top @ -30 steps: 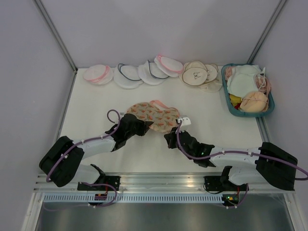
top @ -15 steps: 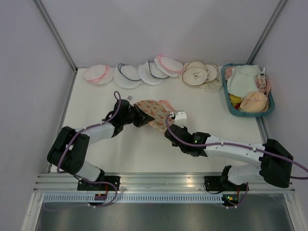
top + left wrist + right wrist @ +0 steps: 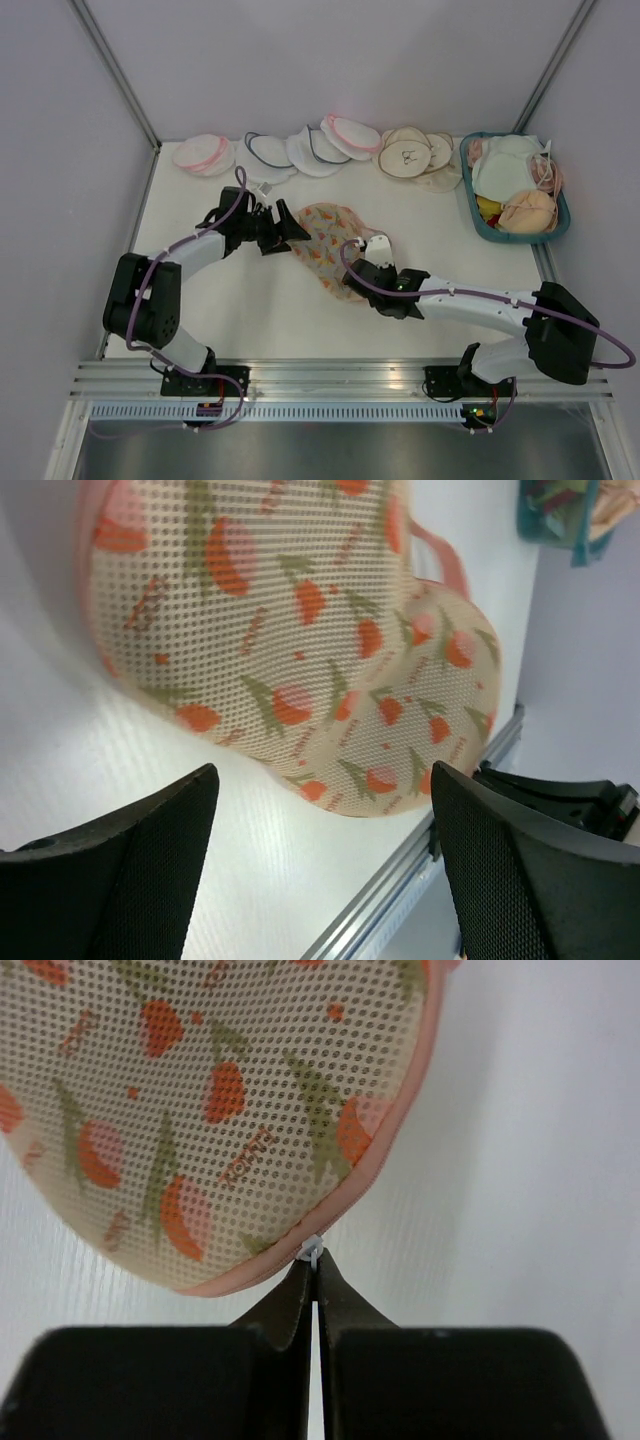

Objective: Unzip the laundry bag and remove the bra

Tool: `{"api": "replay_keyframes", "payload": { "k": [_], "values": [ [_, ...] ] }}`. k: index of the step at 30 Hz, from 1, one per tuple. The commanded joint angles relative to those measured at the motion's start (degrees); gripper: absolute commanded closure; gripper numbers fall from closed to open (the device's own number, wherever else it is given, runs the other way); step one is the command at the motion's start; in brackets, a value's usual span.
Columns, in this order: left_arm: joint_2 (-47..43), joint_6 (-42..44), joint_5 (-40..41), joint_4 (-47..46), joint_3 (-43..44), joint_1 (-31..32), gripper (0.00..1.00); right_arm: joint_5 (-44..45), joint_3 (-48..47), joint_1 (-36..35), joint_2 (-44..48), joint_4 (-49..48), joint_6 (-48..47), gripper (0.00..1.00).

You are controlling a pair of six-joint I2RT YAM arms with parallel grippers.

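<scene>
The laundry bag (image 3: 325,245), cream mesh with orange and green prints and pink trim, lies slanted in the middle of the table. My left gripper (image 3: 288,230) stands open at its upper left end. In the left wrist view the bag (image 3: 300,630) lies just ahead of the spread fingers (image 3: 150,860), which hold nothing. My right gripper (image 3: 353,281) is at the bag's lower end. It is shut on the small white zip pull (image 3: 312,1252) at the pink trim of the bag (image 3: 200,1110). The bra is hidden.
White round pouches (image 3: 265,160) and beige ones (image 3: 408,153) lie in a row along the back wall. A teal basket (image 3: 520,237) with pale bras stands at the back right. The metal rail (image 3: 330,375) runs along the near edge.
My left gripper has let go of the bag and opened, drawing back to the left. My right gripper has moved right with the zip pull, and the bag has swung to a slant.
</scene>
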State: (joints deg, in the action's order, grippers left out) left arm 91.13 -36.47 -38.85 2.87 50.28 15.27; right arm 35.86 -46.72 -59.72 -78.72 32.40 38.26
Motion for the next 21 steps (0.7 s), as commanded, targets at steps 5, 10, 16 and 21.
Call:
{"api": "replay_keyframes", "payload": {
  "k": [5, 10, 16, 21],
  "values": [
    [-21.8, -10.3, 19.0, -4.2, -11.8, 7.5, 0.07, -11.3, 3.3, 0.0, 4.3, -7.3, -5.5, 0.99],
    [-34.3, -22.8, 20.1, -4.8, -22.9, 13.3, 0.04, -27.2, 5.2, 0.0, 3.7, -21.1, -8.5, 1.0],
    [-44.9, -37.8, 17.4, -7.0, -34.7, 15.4, 0.04, -40.9, 5.1, 0.0, -1.9, -38.8, -6.4, 1.0],
    [-55.2, -45.6, 19.1, -3.2, -40.2, 15.5, 0.04, -42.8, 4.2, 0.0, -6.2, -48.0, -3.5, 1.0]
  ]
}}
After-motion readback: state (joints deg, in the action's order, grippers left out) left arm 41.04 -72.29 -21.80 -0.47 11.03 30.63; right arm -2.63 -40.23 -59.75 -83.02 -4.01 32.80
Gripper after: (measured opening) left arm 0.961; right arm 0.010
